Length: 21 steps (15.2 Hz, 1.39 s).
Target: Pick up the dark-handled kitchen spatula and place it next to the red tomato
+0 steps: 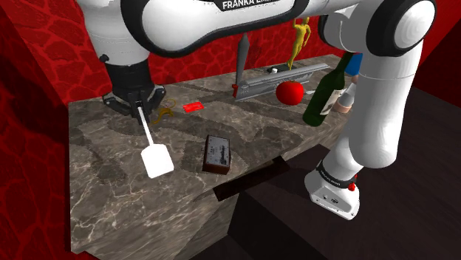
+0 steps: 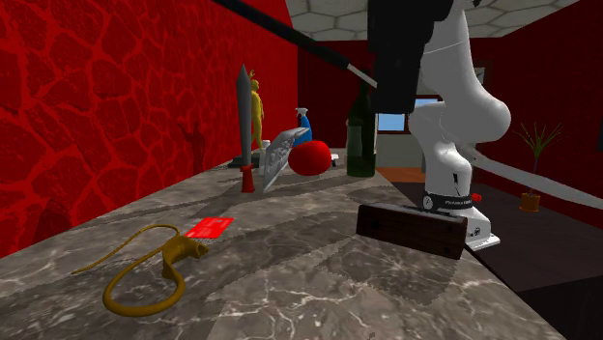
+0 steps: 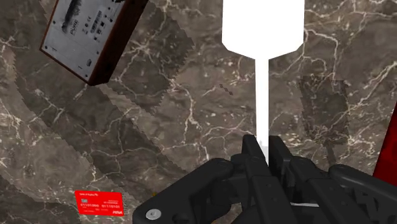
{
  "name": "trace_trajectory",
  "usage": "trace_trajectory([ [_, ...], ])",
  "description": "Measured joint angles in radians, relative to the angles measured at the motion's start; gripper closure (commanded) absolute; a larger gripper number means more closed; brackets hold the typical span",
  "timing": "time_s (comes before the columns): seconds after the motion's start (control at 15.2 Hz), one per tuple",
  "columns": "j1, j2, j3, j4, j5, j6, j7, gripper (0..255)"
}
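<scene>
The step in hand is the pick-up, and the grasp looks made. In the wrist view the tool (image 3: 262, 147) is clamped on the spatula (image 3: 262, 25). Both black fingers press the thin shaft from either side, and the white blade sticks out ahead of them. In the shoulder view the tool (image 1: 137, 108) hangs over the bench (image 1: 111, 199) with the spatula (image 1: 156, 159) slanting down from it. The pictures do not show whether the blade is clear of the marble or resting on it.

The spatula is well apart from the tomato (image 1: 289, 91). A brown box (image 1: 216, 154) lies between the two, nearer the spatula, and a red card (image 1: 193, 106) lies off the direct line towards the tomato.

By this reading, the carry and the placing are not yet done. The next move calls for a lift high enough to take the hanging blade over the brown box, then a sweep across the bench towards the tomato.

The tomato's surroundings limit where the spatula can go. A green bottle (image 1: 323, 100) stands just beside the tomato on one flank, and a long grey object (image 1: 284, 80) lies just behind it. The bare marble on the tomato's box-facing side looks like the best spot. The blade leads the tool, so the approach should stop short enough that it does not nudge the tomato or tip the bottle.
</scene>
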State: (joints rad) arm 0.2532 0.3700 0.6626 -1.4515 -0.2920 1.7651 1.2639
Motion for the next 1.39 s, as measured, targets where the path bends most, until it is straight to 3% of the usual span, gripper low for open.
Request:
trace_trajectory([
  [0.13,-0.011,-0.02,0.003,-0.009,0.011,-0.007,-0.009,255],
  [0.46,-0.137,-0.235,0.009,-0.257,0.143,0.077,-0.115,255],
  [0.73,-0.199,-0.432,-0.023,-0.448,0.27,0.118,-0.233,255],
  [1.06,-0.213,-0.653,-0.109,-0.655,0.391,0.138,-0.384,255],
  [1.39,-0.205,-0.831,-0.21,-0.816,0.447,0.125,-0.515,255],
])
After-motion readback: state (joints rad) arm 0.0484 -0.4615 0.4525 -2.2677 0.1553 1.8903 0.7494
